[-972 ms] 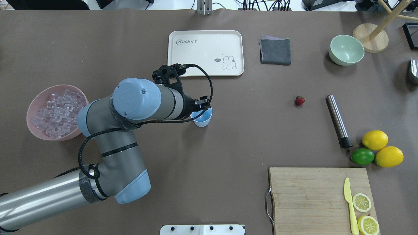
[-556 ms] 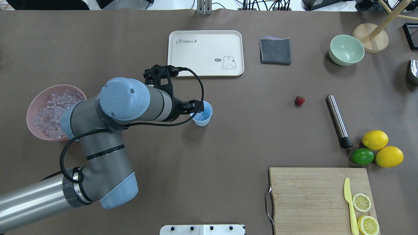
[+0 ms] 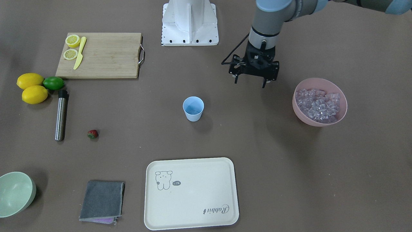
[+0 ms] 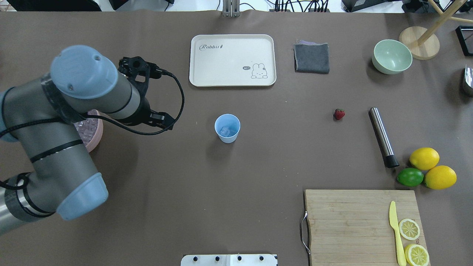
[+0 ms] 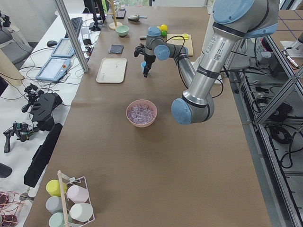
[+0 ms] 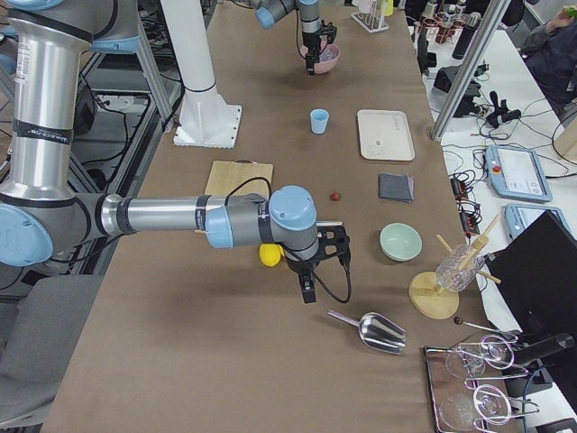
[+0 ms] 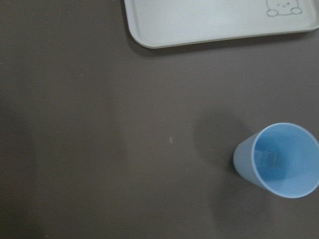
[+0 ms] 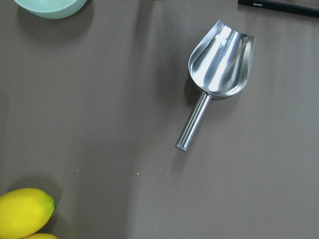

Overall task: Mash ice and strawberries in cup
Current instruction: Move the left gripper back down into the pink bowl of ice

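One ice cube (image 4: 225, 130) shows at the bottom of the cup (image 4: 227, 128). The cup stands upright in the middle of the surface (image 3: 289, 167), well apart from my left hand (image 3: 250, 83). I have that hand hanging above the surface between the cup and the pink bowl (image 3: 341, 111), with the cup off to its right. Its fingers (image 3: 264, 84) point down and are spread wide, with nothing between them, and they touch nothing. The strawberry (image 4: 339, 114) lies by itself on the surface, far over on the right side, near a steel cylinder (image 4: 383, 136). My right hand (image 6: 306, 287) hovers close to a metal scoop (image 8: 219, 64), and it is wide open. The pink bowl is heaped with ice (image 3: 318, 102), clear cubes piled up to about its rim.
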